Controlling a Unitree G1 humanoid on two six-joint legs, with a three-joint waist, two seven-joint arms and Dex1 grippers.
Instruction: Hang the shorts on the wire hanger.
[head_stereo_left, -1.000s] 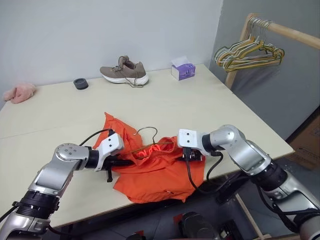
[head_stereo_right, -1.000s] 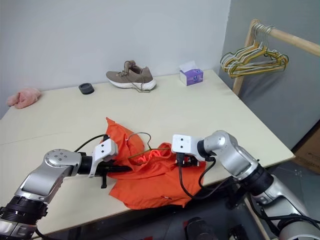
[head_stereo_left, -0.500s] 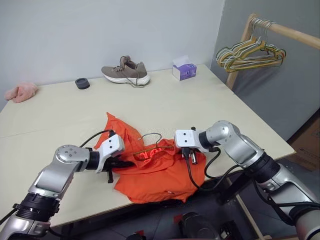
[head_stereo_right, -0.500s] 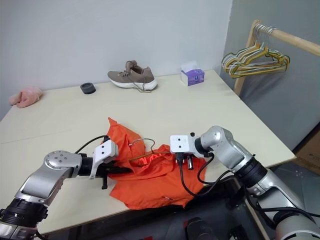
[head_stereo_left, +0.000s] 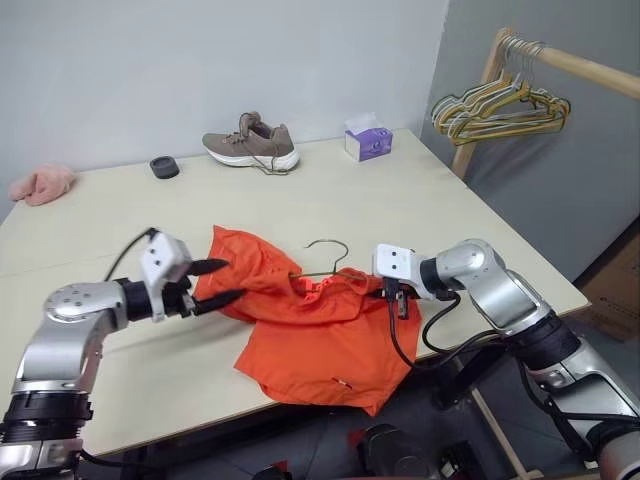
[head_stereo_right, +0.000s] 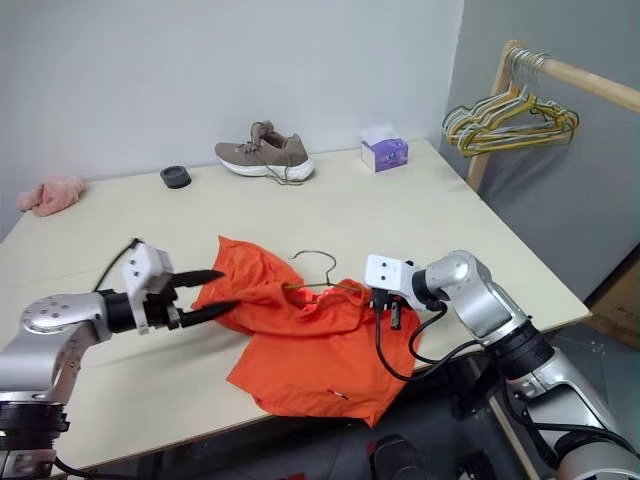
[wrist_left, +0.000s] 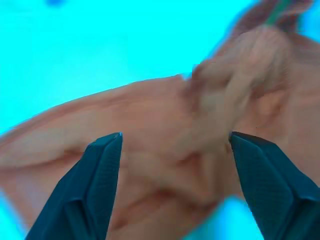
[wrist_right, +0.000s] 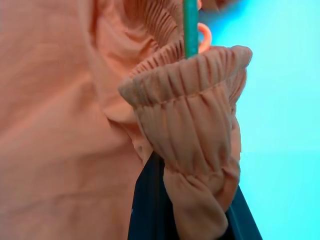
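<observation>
A: The shorts (head_stereo_left: 310, 330) are laid out on the table (head_stereo_left: 420, 215), spilling over its near edge, and the wire hanger (head_stereo_left: 322, 262) is seen poking out of the waistband, hook uppermost, on the side of the shorts towards the shoe (head_stereo_left: 250, 145)

B: So the threading step is judged to be in hand; the hanger's bar is hidden inside the fabric, and how far it is seated cannot be told

A: The gathered waistband is being pinched by the right gripper (head_stereo_left: 399, 299), fingers pressed together on the cloth at the right end of the shorts, with the thin wire running just past the pinch in the wrist view

B: And the left gripper (head_stereo_left: 222, 282) is held spread wide at the left edge of the shorts, both fingers above the cloth, nothing clamped

A: Its arm is stretched low across the table, pointing towards the shorts; the right forearm is angled in from the near right, tipped downward

B: A fresh bite on the left leg or waistband is probably called for next, so that the cloth can be drawn across the wire without tugging the hanger loose
</observation>
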